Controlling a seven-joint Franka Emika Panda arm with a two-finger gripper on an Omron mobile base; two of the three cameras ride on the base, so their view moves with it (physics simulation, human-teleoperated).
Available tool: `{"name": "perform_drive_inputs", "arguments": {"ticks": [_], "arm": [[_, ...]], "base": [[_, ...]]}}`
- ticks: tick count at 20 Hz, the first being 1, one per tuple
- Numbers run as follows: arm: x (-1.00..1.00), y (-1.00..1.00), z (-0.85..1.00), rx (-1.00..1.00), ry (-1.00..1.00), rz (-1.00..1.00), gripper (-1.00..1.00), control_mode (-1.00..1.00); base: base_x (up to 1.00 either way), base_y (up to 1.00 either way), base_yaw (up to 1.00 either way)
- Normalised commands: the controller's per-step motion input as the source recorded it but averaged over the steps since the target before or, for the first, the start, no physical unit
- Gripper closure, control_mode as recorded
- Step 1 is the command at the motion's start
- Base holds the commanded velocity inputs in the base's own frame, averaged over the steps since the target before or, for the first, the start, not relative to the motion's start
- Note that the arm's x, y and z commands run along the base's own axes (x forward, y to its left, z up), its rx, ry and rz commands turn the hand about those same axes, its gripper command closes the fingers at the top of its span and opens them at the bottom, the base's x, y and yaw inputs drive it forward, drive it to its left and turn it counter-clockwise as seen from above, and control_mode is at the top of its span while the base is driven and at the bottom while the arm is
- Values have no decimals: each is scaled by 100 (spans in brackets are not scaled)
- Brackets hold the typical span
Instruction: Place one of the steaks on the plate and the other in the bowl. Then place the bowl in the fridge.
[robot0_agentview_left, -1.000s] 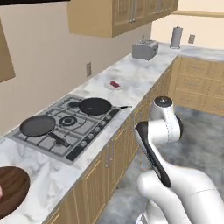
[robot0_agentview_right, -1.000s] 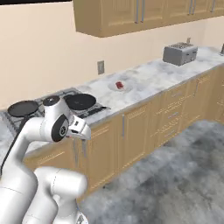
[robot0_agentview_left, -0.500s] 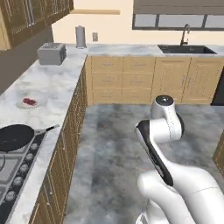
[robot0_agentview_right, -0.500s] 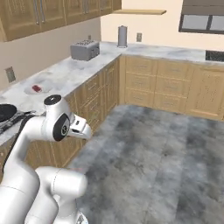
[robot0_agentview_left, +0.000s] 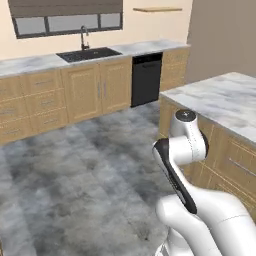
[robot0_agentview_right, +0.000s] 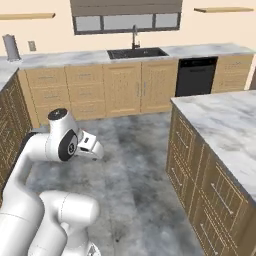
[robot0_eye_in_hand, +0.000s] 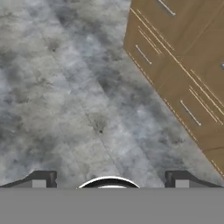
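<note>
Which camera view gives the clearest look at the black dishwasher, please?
The left base view: the black dishwasher faces the camera, its whole front visible between the wooden cabinets. The right base view shows it too, partly cut off below by the island counter.

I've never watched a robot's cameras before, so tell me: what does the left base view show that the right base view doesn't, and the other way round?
Left base view alone: a tall plain grey-brown wall rising past the counter's right end. Right base view alone: a grey canister and a wall socket at the far left, and a second wooden shelf up there. Both share the sink with its tap under the window, the black dishwasher, the marble-topped island, the grey stone floor and the white arm.
</note>
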Motion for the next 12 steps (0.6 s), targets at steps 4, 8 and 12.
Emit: {"name": "perform_drive_inputs", "arguments": {"ticks": [4, 8, 12], "arm": [[0, 0, 0, 0, 0, 0, -100, 100], [0, 0, 0, 0, 0, 0, -100, 100], [0, 0, 0, 0, 0, 0, -100, 100]], "base": [[0, -22, -93], [0, -15, -96], [1, -52, -86]]}}
